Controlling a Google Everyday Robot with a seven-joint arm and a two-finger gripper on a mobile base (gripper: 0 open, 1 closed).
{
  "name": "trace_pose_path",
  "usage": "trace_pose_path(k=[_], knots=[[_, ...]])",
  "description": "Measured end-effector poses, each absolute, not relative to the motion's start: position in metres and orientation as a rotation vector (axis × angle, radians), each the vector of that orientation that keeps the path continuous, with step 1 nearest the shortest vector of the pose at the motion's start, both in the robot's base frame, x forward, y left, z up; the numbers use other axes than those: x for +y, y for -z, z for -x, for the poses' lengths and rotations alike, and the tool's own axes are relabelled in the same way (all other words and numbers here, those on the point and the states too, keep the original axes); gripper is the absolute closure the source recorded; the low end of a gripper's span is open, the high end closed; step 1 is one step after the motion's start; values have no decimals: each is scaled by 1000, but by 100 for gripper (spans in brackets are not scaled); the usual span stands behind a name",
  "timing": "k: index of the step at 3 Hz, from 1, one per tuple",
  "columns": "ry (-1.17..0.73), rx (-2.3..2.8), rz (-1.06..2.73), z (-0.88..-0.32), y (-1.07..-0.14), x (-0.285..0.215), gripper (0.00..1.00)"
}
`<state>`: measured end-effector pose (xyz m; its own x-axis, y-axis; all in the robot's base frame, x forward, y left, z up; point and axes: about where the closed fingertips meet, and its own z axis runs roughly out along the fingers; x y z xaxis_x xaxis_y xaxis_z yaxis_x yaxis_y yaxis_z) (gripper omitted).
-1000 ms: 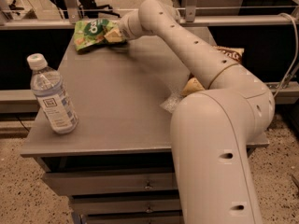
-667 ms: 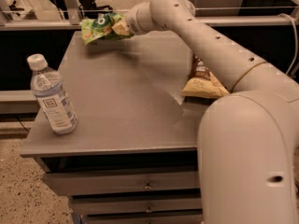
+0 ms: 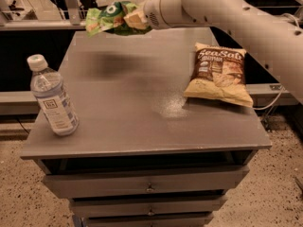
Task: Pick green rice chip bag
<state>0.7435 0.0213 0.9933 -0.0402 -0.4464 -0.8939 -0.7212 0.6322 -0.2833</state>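
The green rice chip bag [image 3: 110, 19] is a crinkly bright-green bag with white lettering. It hangs in the air above the far left part of the grey cabinet top [image 3: 137, 98], casting a shadow below. My gripper [image 3: 132, 20] is at the top of the view, at the end of the white arm [image 3: 227, 8], and is shut on the bag's right end. The bag hangs out to the left of the fingers.
A brown-and-cream "Sea Salt" chip bag [image 3: 218, 74] lies flat on the right side of the top. A clear water bottle [image 3: 51, 96] with a white cap stands at the left front. Drawers [image 3: 147, 186] are below the front edge. A rail [image 3: 42, 25] runs behind.
The arm has lifted the green bag off the far edge of the top and raised it clear. The arm has swung up and away, uncovering the Sea Salt bag.
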Motion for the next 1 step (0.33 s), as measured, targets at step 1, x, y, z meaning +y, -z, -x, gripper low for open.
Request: trace_pose_path(k=[1], knots=[[-279,1682,966,-732,-998,13,100]])
